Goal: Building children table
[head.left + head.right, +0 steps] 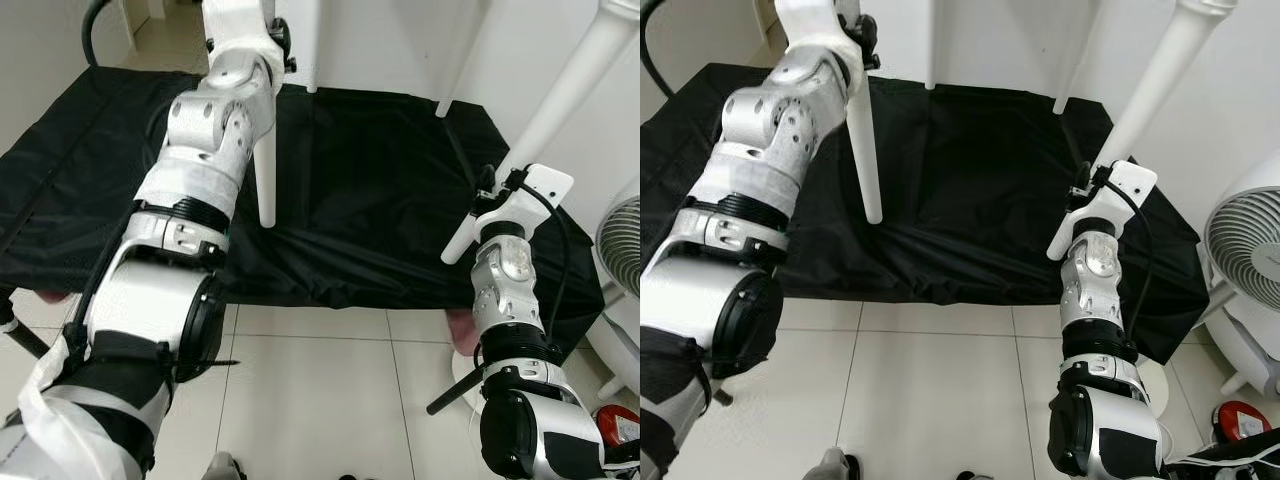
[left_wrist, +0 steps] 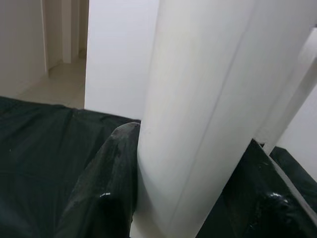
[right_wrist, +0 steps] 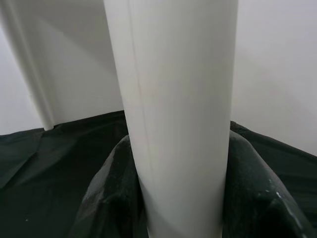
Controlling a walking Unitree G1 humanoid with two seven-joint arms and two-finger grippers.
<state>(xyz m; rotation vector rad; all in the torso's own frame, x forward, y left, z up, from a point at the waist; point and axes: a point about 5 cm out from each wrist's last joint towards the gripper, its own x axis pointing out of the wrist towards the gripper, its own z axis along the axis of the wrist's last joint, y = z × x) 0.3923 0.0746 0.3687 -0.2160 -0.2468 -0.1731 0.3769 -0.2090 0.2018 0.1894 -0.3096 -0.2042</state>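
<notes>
Seemingly you're late in assembly: left gripper (image 2: 198, 208) and right gripper (image 3: 181, 208) each clamp a white table leg (image 1: 266, 180), four legs standing.

Two silver arms with black joints; black cable looping along the right forearm (image 1: 510, 270); black, glossy fingers (image 3: 257, 198).
</notes>
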